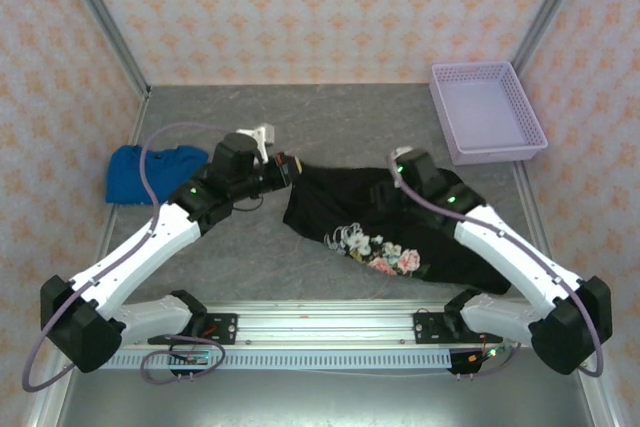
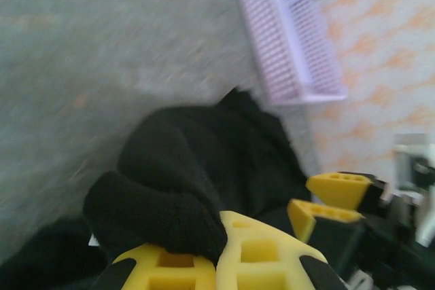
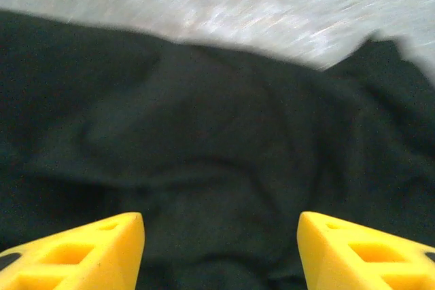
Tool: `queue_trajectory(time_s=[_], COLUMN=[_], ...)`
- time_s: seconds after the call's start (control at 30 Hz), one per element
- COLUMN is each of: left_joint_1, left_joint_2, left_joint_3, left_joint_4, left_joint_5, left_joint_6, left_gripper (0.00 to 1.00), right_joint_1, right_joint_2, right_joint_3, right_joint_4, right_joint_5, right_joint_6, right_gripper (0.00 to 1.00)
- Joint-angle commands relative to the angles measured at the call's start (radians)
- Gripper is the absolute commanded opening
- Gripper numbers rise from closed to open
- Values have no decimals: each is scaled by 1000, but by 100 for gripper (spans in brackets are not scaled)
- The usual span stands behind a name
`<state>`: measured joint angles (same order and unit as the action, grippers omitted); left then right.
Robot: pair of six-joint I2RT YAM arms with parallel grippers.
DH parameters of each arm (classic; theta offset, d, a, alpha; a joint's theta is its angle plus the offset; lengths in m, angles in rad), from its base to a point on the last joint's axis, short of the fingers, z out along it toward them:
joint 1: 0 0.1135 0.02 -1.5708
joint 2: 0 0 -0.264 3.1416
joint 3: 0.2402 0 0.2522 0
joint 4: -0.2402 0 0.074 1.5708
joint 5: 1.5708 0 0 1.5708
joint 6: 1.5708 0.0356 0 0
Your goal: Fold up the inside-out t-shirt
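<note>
The inside-out t-shirt [image 1: 330, 209] is seen lying crumpled on the grey table [image 1: 330, 127], right of centre and between the two arms; a floral print [image 1: 380, 245] is exposed on its near part, and the rest is plain black. One corner of the cloth is drawn out to the left into a point, where it is met by the left gripper [image 1: 291, 169]; in the left wrist view the yellow fingers [image 2: 163, 266] are pressed together with a wad of black fabric pinched between them, so the left gripper is closed on the shirt. The garment is spread away from that pinch towards the right, partly resting on the table surface.

The right gripper [image 3: 221, 249] is held over the right part of the shirt; its two yellow fingers [image 3: 88, 249] are set well apart, with dark folded cloth lying below and beyond them, and nothing is seen clamped between them, so it is open. The same gripper is caught at the right edge of the left wrist view, just above the black cloth; that view is blurred.

A blue garment [image 1: 150, 172] is bunched at the left edge of the table, well apart from the shirt and behind the left arm. A lavender plastic basket [image 1: 490, 112] is placed at the far right corner of the table, apart from the shirt.
</note>
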<state>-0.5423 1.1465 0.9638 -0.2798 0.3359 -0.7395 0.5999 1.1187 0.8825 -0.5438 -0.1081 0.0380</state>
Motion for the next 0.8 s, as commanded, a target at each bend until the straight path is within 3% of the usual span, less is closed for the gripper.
queue_trajectory(time_s=[0.0, 0.1, 0.23, 0.43, 0.47, 0.6, 0.63, 0.77], left_joint_1=[9, 10, 10, 11, 12, 24, 34, 78], left_joint_2=[-17, -11, -16, -19, -22, -48, -58, -91], left_joint_3=[-41, -36, -2, 24, 24, 23, 23, 52], left_joint_4=[21, 8, -7, -21, -24, -27, -21, 11], left_joint_5=[-7, -7, -8, -15, -21, -60, -70, -66], left_joint_6=[20, 54, 85, 101, 103, 110, 111, 111], left_gripper=[0, 0, 0, 0, 0, 0, 0, 0], right_joint_1=[74, 102, 97, 49, 41, 9, -3, -62], right_joint_2=[57, 207, 371, 524, 531, 493, 453, 241], right_joint_3=[-27, 0, 100, 135, 131, 133, 142, 195], right_joint_4=[142, 206, 146, 113, 110, 102, 105, 113], right_joint_5=[-81, -81, 108, 195, 196, 154, 136, 74], right_joint_6=[40, 93, 120, 116, 118, 96, 88, 67], right_gripper=[61, 59, 61, 63, 60, 5, 0, 0])
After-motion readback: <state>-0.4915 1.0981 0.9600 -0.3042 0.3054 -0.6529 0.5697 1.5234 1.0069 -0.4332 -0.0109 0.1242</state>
